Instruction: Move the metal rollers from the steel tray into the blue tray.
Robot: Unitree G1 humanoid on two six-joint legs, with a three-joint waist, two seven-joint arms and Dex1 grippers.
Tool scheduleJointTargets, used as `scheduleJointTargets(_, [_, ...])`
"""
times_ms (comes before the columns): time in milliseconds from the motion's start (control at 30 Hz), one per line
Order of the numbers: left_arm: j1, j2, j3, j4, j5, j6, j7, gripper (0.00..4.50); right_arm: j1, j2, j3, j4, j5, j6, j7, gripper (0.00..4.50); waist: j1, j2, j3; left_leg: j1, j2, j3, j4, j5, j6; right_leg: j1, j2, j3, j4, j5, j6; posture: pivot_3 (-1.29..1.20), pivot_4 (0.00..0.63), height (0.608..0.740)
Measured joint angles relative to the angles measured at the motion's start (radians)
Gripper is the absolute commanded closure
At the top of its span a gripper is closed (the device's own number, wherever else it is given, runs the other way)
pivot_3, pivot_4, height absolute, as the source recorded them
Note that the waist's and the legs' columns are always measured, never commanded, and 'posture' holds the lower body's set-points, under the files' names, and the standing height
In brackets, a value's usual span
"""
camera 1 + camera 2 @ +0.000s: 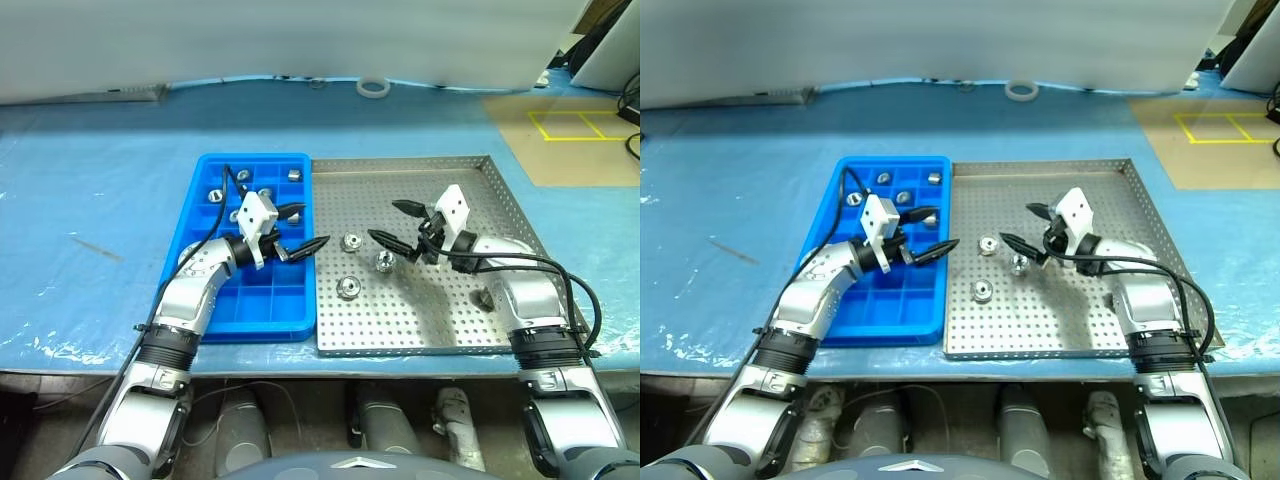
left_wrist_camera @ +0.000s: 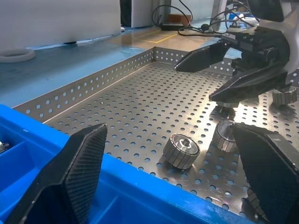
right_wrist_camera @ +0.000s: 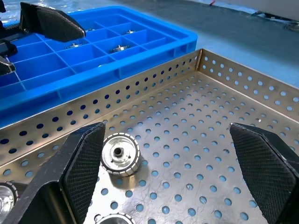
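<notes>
1. Three metal rollers [image 1: 347,288] are lying in the left half of the steel tray [image 1: 500,335]; the nearest one is sitting closest to the tray's near rim, with two more just beyond it at [image 1: 352,241] and [image 1: 385,261].
2. The right gripper [image 1: 393,222] is hovering over those two farther rollers, its jaws standing wide apart and holding nothing.
3. The left gripper [image 1: 303,228] is hanging over the right edge of the blue tray [image 1: 190,225], jaws spread wide and empty.
4. Six rollers are sitting in the blue tray's far compartments.
5. Both trays are resting side by side, touching, on the pale blue surface [image 1: 90,200].
</notes>
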Motion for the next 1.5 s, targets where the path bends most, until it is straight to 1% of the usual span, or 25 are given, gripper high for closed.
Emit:
scheduleJointTargets(200, [-0.030,-0.008,0.006,0.015,-0.012,0.003,-0.001,0.00,-0.005,0.000,-0.003,-0.001,0.003,0.001,-0.007,0.02,0.000,0.000,0.000,0.000,0.000,0.000,0.000,0.000,0.000,0.000,0.000,0.000,0.000,0.000,0.000,-0.19,0.150,0.740])
scheduleJointTargets(467, [-0.090,-0.004,0.004,0.102,-0.007,0.001,-0.032,0.00,0.018,-0.002,-0.023,-0.019,0.020,0.003,-0.020,0.02,-0.002,0.000,0.000,0.000,0.000,0.000,0.000,0.000,0.000,0.000,0.000,0.000,0.000,0.000,0.000,-0.23,0.150,0.740])
scheduleJointTargets(733, [-0.171,-0.004,-0.031,0.191,0.013,0.002,-0.101,0.00,0.097,-0.007,-0.025,-0.085,0.020,0.012,-0.054,0.02,-0.005,0.000,0.000,0.000,-0.001,0.000,0.000,0.000,0.000,0.000,0.000,0.001,0.000,0.000,0.000,-0.31,0.150,0.740])
scheduleJointTargets(900, [-0.283,-0.005,-0.065,0.311,0.056,0.043,-0.136,0.00,0.146,-0.033,-0.033,-0.130,0.019,0.034,-0.082,0.02,-0.007,0.000,0.000,0.000,-0.001,0.000,0.001,0.000,0.000,0.000,0.000,0.001,0.000,0.000,0.000,-0.37,0.150,0.740])
scheduleJointTargets(1000, [-0.357,-0.029,-0.080,0.400,0.080,0.041,-0.161,0.00,0.189,-0.036,-0.043,-0.175,0.021,0.056,-0.104,0.02,-0.010,0.000,0.000,0.000,-0.001,0.000,0.001,0.000,0.001,0.000,0.000,0.001,-0.001,0.000,0.000,-0.42,0.150,0.740])
scheduleJointTargets(1267, [-0.517,-0.108,-0.136,0.649,0.179,-0.039,-0.207,0.00,0.298,-0.036,-0.103,-0.281,0.027,0.090,-0.177,0.02,-0.038,0.000,0.000,-0.002,-0.002,0.000,0.001,-0.002,0.003,0.000,0.000,0.001,-0.004,0.000,0.000,-0.51,0.150,0.740])
scheduleJointTargets(1400, [-0.588,-0.143,-0.143,0.776,0.229,-0.062,-0.184,0.00,0.349,-0.036,-0.127,-0.338,0.036,0.101,-0.204,0.02,-0.060,0.000,0.000,-0.003,-0.002,0.000,0.002,-0.002,0.003,0.000,0.000,0.001,-0.004,0.000,0.000,-0.55,0.150,0.740])
scheduleJointTargets(1500, [-0.634,-0.151,-0.153,0.845,0.277,-0.091,-0.165,0.00,0.384,-0.036,-0.137,-0.365,0.036,0.109,-0.221,0.02,-0.072,0.000,0.000,-0.004,-0.002,0.000,0.003,-0.002,0.004,0.000,0.000,0.001,-0.006,0.000,0.001,-0.56,0.150,0.740])
